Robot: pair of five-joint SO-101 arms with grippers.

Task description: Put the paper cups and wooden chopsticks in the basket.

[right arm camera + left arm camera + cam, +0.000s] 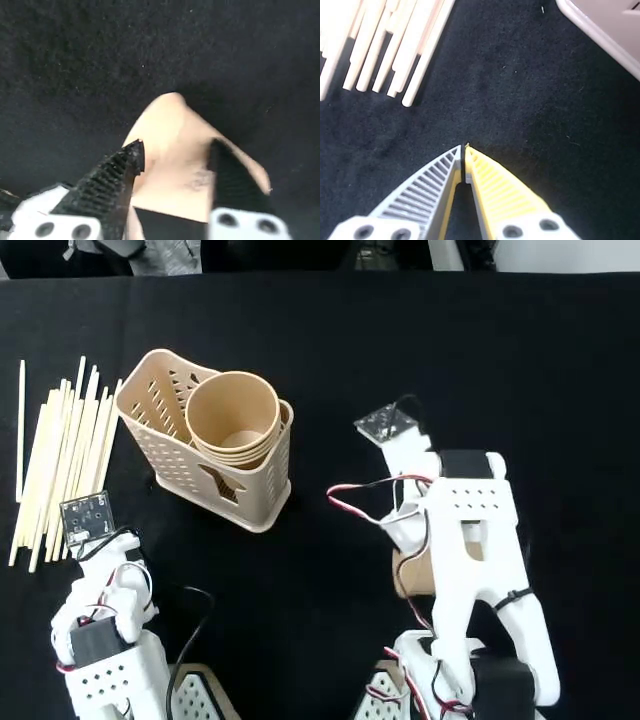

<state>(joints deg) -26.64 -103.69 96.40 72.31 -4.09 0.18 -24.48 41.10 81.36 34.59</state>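
A beige slotted basket (170,455) stands left of centre with a stack of brown paper cups (232,412) inside it. Several wooden chopsticks (62,460) lie loose on the black cloth to its left, and their near ends (395,45) lie just ahead of my left gripper (464,148). That gripper is shut and holds nothing. My right gripper (175,150) is closing on a paper cup (172,145), whose wall is between the black fingers. Part of this cup (410,575) peeks out from under the right arm (470,530).
A black cloth (520,360) covers the whole table. The basket's wall (605,25) lies a short way ahead of the left gripper, off to one side. The left arm (100,630) stands at the near left corner.
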